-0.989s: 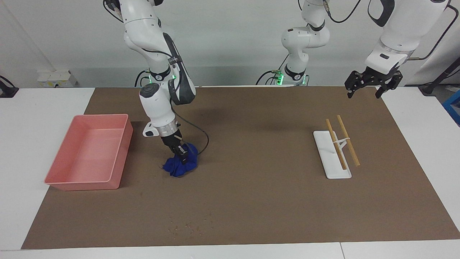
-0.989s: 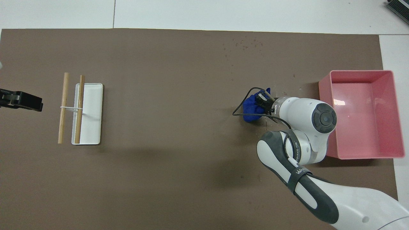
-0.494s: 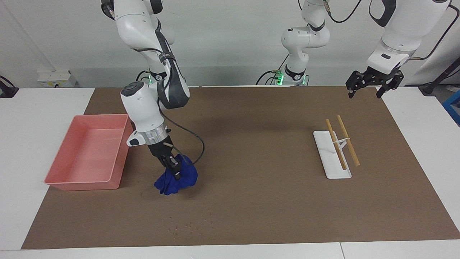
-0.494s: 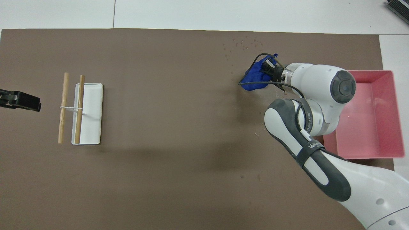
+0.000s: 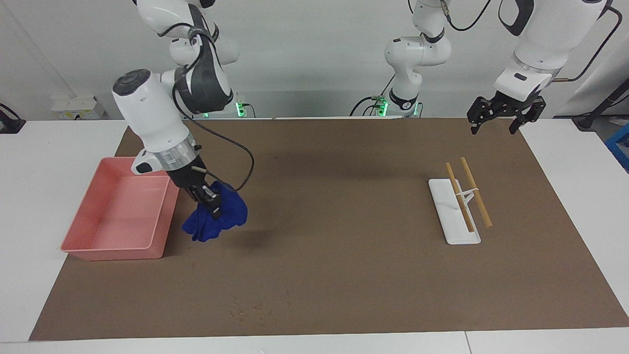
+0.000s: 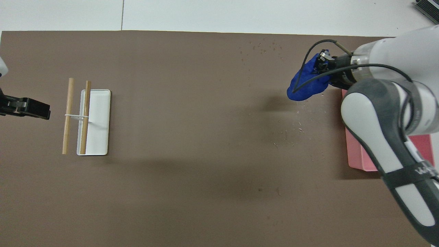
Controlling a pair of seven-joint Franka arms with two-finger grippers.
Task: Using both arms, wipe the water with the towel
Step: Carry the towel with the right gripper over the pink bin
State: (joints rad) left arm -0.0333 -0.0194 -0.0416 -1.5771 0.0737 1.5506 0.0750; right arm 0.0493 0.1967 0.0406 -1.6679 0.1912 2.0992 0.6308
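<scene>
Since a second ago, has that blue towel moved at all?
Yes. The right gripper has lifted the towel off the brown mat and carried it toward the pink tray.

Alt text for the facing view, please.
The right gripper holds a crumpled royal-blue cloth towel lifted off the brown mat, beside a pink plastic tray. The left gripper waits raised near a white stand bearing two wooden sticks.

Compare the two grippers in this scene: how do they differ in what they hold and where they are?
The right gripper grips the blue towel, lifted off the mat beside the pink tray. The left gripper holds nothing and waits, open, above the mat's edge at its own end. Both are black, two-fingered and raised.
</scene>
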